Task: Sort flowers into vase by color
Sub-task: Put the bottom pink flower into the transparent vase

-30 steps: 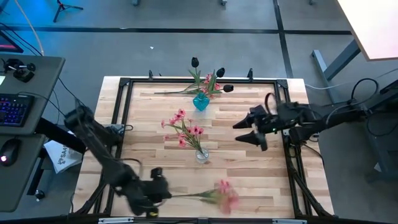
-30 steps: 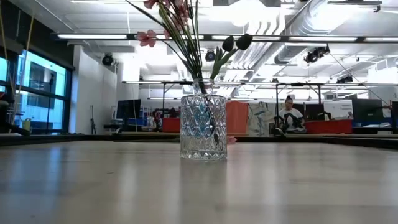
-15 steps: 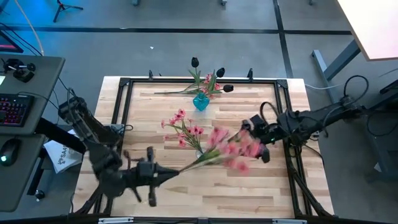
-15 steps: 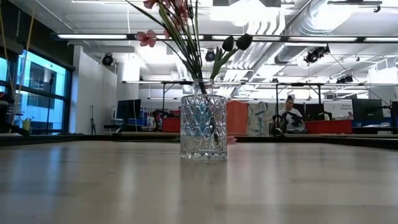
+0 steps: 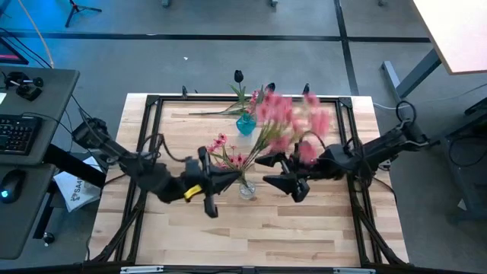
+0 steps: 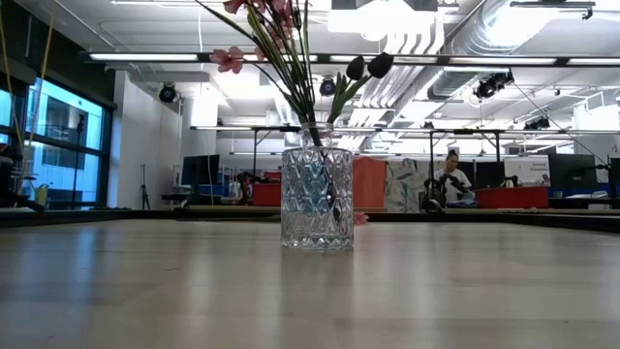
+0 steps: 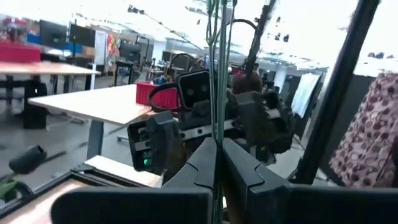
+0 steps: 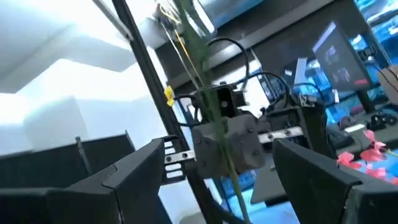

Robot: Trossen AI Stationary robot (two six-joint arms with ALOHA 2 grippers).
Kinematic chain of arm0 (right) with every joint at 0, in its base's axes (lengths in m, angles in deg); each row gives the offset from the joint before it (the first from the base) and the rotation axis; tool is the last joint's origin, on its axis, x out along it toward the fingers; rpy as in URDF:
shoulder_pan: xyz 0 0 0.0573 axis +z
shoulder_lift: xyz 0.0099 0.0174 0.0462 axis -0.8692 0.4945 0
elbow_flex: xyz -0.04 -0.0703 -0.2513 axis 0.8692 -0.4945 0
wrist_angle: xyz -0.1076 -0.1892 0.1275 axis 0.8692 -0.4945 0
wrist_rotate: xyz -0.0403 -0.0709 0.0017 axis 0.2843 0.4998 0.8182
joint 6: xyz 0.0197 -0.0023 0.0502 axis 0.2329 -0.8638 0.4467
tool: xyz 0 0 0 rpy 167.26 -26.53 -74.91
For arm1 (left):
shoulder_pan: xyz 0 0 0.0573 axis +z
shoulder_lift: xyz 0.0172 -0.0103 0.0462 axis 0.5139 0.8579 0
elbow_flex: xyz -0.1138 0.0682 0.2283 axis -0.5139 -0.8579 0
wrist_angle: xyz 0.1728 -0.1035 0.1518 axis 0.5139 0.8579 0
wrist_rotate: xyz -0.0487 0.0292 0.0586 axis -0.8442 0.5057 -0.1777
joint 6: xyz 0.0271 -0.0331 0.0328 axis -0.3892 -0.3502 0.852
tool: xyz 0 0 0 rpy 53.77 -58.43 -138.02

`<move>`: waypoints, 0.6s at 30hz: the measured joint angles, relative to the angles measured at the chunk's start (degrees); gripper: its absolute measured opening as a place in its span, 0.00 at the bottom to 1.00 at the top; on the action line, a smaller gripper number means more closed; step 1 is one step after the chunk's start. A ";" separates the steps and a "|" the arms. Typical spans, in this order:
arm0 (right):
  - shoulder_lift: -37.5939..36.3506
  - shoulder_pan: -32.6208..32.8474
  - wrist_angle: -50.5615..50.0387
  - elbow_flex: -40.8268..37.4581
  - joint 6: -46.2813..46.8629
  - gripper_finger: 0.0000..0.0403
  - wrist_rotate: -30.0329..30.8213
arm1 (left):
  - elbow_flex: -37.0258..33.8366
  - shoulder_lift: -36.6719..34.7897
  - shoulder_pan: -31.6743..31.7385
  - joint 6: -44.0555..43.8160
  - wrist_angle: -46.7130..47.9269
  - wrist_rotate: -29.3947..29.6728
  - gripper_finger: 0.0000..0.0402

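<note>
My left gripper is over the table's middle beside the clear glass vase, shut on a pink spray whose blurred blossoms stand high toward the far side. My right gripper is open just right of that vase. In the right wrist view its fingers stand on either side of the green stem without touching it. The glass vase holds pink flowers. A teal vase near the far edge holds black buds and some pink. My left gripper pinches the spray's thin green stems between its two fingers, low on the stems and far from the blossoms. The fingers lie across the stems. The spray is lifted clear of the table, and its stems rise slanting away from the fingers to the blossoms.
A black frame runs around the wooden table top. A loose stem lies near the far edge, left of the teal vase. A desk with a keyboard stands off the table's left. People sit in the room beyond.
My left gripper has carried the pink spray from the table's near edge up and toward the middle, beside the glass vase. The spray has swung from lying level to slanting up toward the far side. My right gripper has moved toward the table's left, up to the stem, and stayed open.
</note>
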 joint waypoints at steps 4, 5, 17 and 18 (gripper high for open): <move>1.77 -0.21 3.93 0.00 -0.33 0.73 2.53 | 0.00 -0.02 1.94 -3.40 1.88 -1.12 0.00; 1.91 -0.21 4.49 0.00 -0.73 0.73 2.87 | 0.00 -0.02 2.27 -4.10 2.66 -1.15 0.00; 2.07 -1.47 6.98 0.00 -1.05 0.64 9.99 | 0.00 2.31 4.89 -11.04 4.85 -4.08 0.00; 2.07 -1.46 6.98 0.00 -1.04 0.62 10.01 | 0.00 2.61 5.05 -11.04 4.75 -4.19 0.00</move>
